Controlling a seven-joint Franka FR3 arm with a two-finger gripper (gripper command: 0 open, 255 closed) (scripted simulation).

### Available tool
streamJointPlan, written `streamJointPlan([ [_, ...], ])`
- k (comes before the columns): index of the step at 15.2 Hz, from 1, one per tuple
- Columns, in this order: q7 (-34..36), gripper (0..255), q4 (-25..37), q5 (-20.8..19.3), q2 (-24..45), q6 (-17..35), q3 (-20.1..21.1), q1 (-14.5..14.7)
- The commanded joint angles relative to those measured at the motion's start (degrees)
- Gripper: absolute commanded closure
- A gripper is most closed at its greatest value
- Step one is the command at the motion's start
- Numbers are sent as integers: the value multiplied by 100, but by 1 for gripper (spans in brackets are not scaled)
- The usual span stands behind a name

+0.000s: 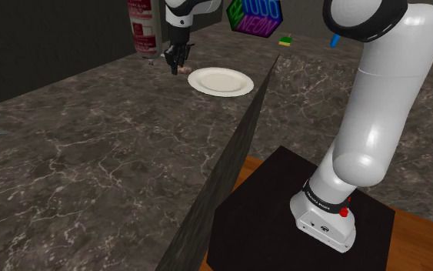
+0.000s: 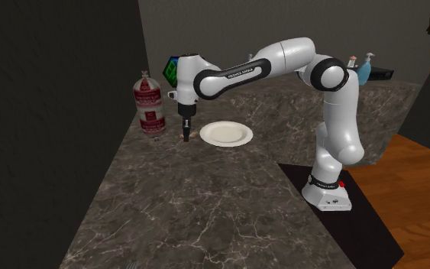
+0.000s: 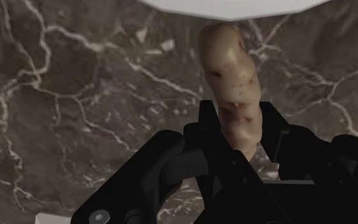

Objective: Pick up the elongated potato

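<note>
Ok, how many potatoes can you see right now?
1. The potato is clasped in the gripper, down at the counter, beside the white plate. Others may be hidden behind the arm.

Arm [image 2: 282, 55] extended, gripper [image 2: 187, 136] pointing down.
The arm reaches forward, elbow raised; the gripper hangs vertical, fingers [image 3: 270, 130] clamped on the elongated potato [image 3: 229, 70].
</note>
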Motion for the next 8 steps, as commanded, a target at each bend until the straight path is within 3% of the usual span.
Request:
streamJointPlan([
  [1,-15,255,-1,-1,41,-5,-8,-12],
  [8,-9,255,501,-3,14,-534,-8,-13],
])
